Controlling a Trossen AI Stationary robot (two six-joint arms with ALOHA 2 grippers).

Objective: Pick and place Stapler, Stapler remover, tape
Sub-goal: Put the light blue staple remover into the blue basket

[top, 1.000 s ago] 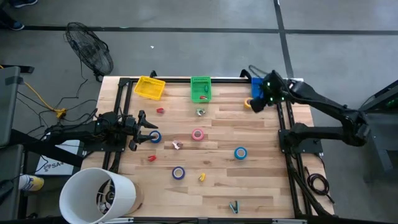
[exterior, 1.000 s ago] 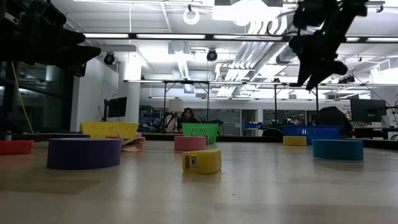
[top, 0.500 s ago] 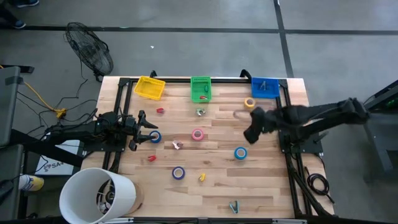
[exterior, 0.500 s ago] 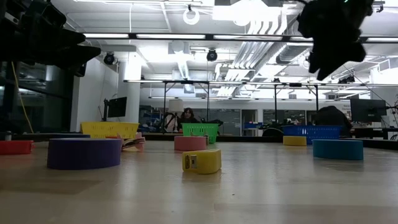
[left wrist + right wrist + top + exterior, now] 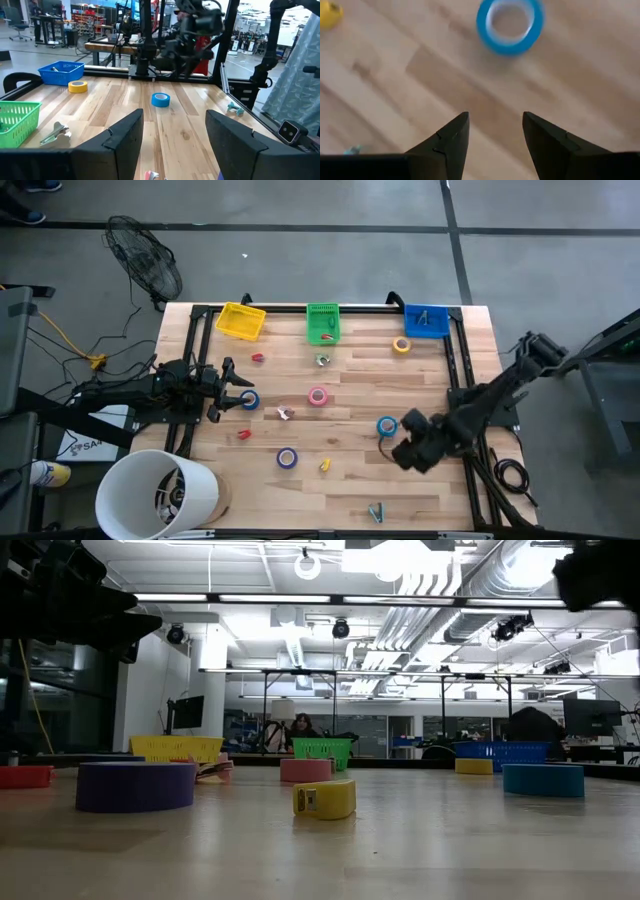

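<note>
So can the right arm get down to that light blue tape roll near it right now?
Probably yes. The right tool hangs open and empty beside the light blue tape roll, with only bare table between them.

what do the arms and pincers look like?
Both arms are dark, jointed links. The left pincer and right pincer each have two black, wedge-shaped fingers tapering to pointed tips. No markings visible.

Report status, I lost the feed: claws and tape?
Right claw open, empty, above the table near the blue tape roll. Left claw open, waiting at the table's left edge. Nothing between right claw and roll.
</note>
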